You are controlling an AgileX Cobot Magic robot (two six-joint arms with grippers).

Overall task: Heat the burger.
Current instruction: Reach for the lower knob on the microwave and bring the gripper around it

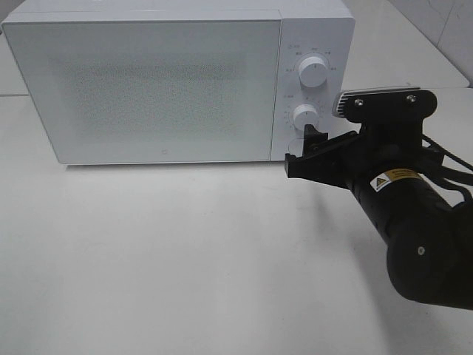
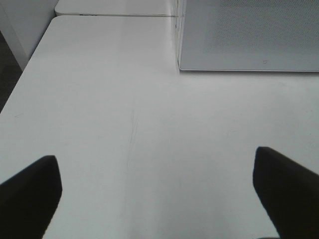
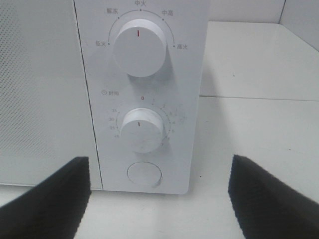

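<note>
The burger is out of view; no frame shows it. A white microwave (image 1: 162, 81) stands at the back of the table with its door shut, and its speckled window shows nothing inside. My right gripper (image 1: 301, 151) hovers open just in front of the control panel, low on the microwave's right side. In the right wrist view its fingers (image 3: 50, 199) straddle the round door button (image 3: 144, 174), below the timer knob (image 3: 142, 130) and the power knob (image 3: 139, 47). My left gripper (image 2: 158, 191) is open over bare table, with nothing between its fingers.
The white table (image 1: 185, 251) stretches in front of the microwave. The left wrist view shows the microwave's lower left corner (image 2: 182, 67) and the table's left edge (image 2: 20, 84). A seam to a second table (image 3: 259, 97) runs behind on the right.
</note>
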